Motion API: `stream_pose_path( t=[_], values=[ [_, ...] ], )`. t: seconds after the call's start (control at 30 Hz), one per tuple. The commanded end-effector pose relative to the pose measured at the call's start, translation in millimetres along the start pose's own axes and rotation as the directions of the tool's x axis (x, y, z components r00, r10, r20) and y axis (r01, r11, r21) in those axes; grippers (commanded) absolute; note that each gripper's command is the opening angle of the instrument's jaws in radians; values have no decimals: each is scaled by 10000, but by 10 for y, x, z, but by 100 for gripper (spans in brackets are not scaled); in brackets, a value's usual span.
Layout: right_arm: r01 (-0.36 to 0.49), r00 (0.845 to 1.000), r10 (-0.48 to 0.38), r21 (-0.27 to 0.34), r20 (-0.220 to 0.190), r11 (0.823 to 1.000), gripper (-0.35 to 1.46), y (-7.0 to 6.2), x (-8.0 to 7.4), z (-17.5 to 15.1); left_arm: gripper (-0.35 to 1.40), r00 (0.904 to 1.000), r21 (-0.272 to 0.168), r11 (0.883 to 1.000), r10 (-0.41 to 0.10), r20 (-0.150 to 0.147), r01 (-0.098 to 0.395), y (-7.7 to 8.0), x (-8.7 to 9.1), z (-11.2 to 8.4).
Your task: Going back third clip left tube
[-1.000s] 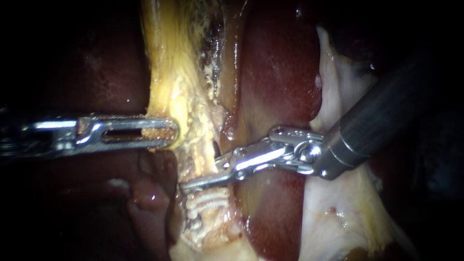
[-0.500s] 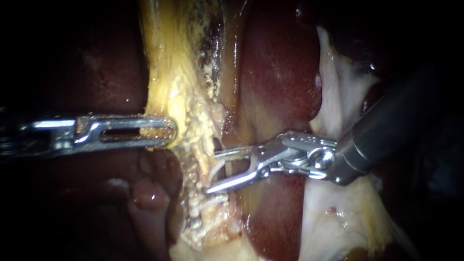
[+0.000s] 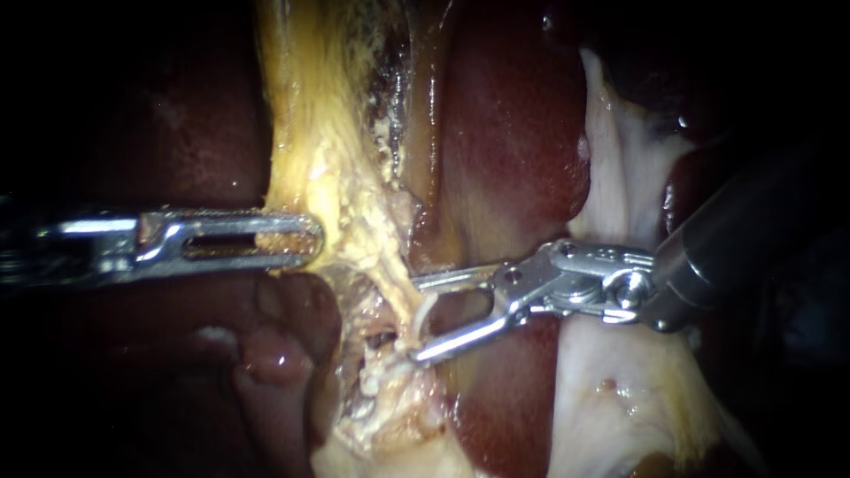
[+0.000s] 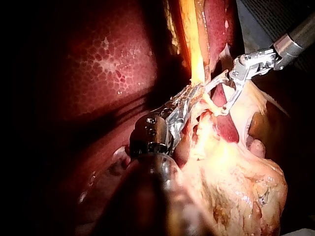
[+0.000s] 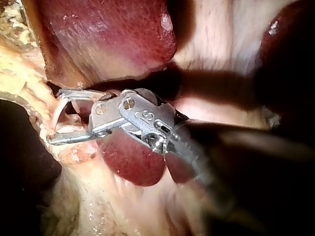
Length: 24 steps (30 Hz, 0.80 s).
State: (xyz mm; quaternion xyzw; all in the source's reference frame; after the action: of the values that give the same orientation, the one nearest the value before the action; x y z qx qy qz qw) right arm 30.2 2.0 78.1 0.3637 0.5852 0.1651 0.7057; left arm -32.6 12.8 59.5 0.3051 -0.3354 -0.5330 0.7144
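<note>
Right instrument [image 3: 416,320] has backed off along its shaft and opened wide, its jaws now at the right side of the pale tube [image 3: 425,310], with only a thin pale strand between them, while left instrument [image 3: 312,239] stays clamped on yellow tissue [image 3: 336,177].

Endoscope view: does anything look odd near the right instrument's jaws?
Yes. A thin pale strand arcs across the gap of the right instrument's open jaws, apparently caught near the lower tip; whether tissue or clip, I cannot tell. The left instrument is shut on yellow tissue.
</note>
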Motion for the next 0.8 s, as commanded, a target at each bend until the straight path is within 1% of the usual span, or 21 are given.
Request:
stream_pose_path(
  t=[0.03, 0.13, 0.3, 0.43, 0.6, 0.8],
  values=[
    [-25, 10000, 25, 43, 15, 10000, 60, 1, -2, 8, -35, 10000, -10, 10000, -9, 4, 9, 0, 0, 1],
    [-8, 10000, 7, 68, 30, 10000, 60, 6, -2, 22, -35, 10000, -11, 10000, -9, 5, 9, 0, 0, 1],
    [31, 10000, -31, 120, 34, 9999, 60, 18, -5, 49, -35, 10000, -17, 10000, -14, 10, 14, -1, 0, 1],
    [67, 10000, -67, 288, -3, 9996, 60, 24, -7, 66, -35, 10000, -20, 10000, -17, 13, 18, -2, 1, 1],
    [112, 9999, -112, 597, -12, 9982, 60, 22, -10, 75, -35, 10000, -23, 10000, -22, 15, 22, -3, 0, 2],
    [265, 9996, -276, 1129, 87, 9933, 60, 10, -12, 83, -35, 10000, -23, 10000, -22, 16, 22, -3, 0, 2]
  ],
)
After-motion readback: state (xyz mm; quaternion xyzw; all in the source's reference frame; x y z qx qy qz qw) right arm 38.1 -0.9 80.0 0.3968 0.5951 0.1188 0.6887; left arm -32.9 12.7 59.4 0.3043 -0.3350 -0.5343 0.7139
